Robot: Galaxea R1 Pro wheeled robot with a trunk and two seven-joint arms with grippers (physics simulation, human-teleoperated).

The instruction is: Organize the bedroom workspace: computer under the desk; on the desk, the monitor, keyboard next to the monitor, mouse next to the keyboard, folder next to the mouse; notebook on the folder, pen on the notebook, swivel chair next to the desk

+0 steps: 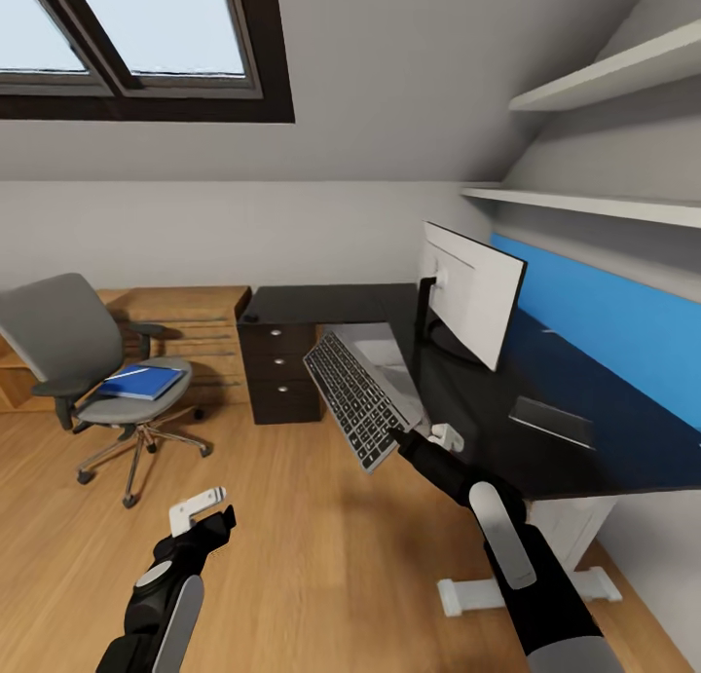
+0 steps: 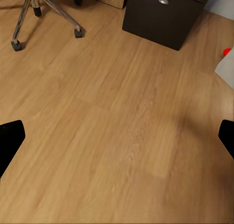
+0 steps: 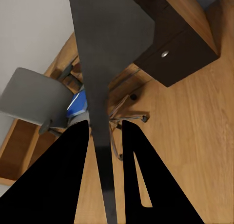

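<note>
Nearest to the robot, the left gripper (image 1: 200, 510) is hanging low over the wooden floor (image 1: 321, 556) with nothing between its fingers; in the left wrist view the two dark fingertips are standing far apart at the sides of the picture, so it is wide open and idle. A little farther and to the right, the right gripper (image 1: 407, 443) is pinching the near end of the keyboard (image 1: 357, 397), and in the right wrist view the slim dark body of the keyboard is passing between the two black fingers (image 3: 58, 185), which are closing tightly on it. The keyboard is tilting steeply in the air, beside the front edge of the desk (image 1: 604, 459) and not lying on it. I judge this is the weak point: the hold is only at one end, so the long free part could swing or slip out and drop to the floor. Its far end is also near the monitor (image 1: 472, 291), which is standing on the desk just behind, and a careless turn could knock the thin stand. The small white object (image 1: 446, 435) at the desk edge just beside the gripper is the gripper's own white bracket; it moves with the arm and cannot be pushed off. Far to the left, the swivel chair (image 1: 68, 347) is standing well apart from the desk, carrying the folder (image 1: 141, 382) with the pen (image 1: 125, 373) on top.
</note>
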